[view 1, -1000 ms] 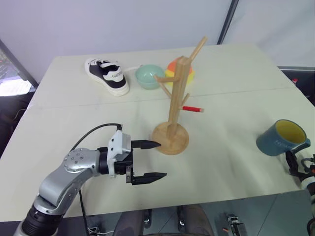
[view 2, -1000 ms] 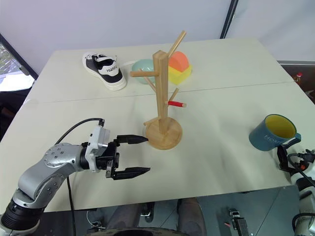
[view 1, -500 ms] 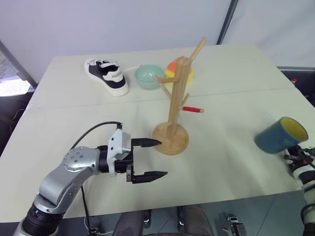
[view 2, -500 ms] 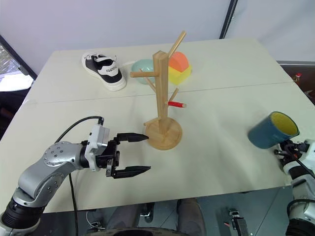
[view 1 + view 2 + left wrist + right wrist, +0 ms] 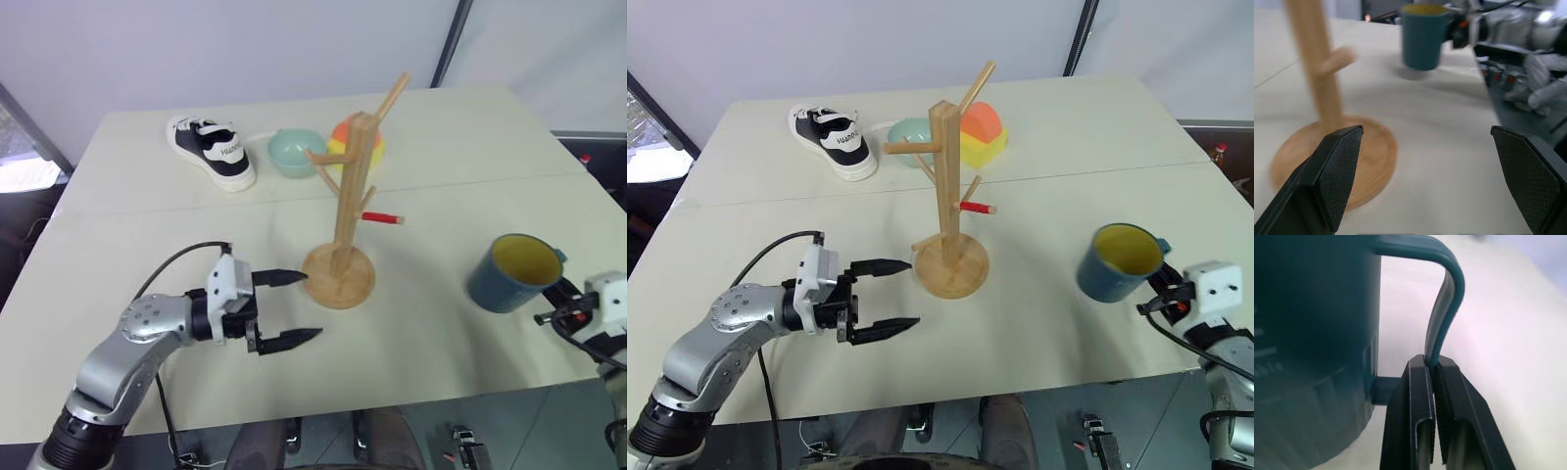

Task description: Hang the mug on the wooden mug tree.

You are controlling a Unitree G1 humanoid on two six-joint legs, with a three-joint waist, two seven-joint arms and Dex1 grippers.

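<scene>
Off the table now, mug in right jaws' clench; left jaws released

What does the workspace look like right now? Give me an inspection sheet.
Surface: pale table, a seam running across it.
Job's things: mug held off the table by its handle; wooden mug tree upright mid-table, pegs bare.
Clutter: sneaker, mint bowl, orange-yellow object, all behind the tree.
Grippers: right gripper jaws shut on the mug handle; left gripper jaws open beside the tree's base.
Cables: black cable looping over the left arm.
Surroundings: white curtain, dark pole.
</scene>
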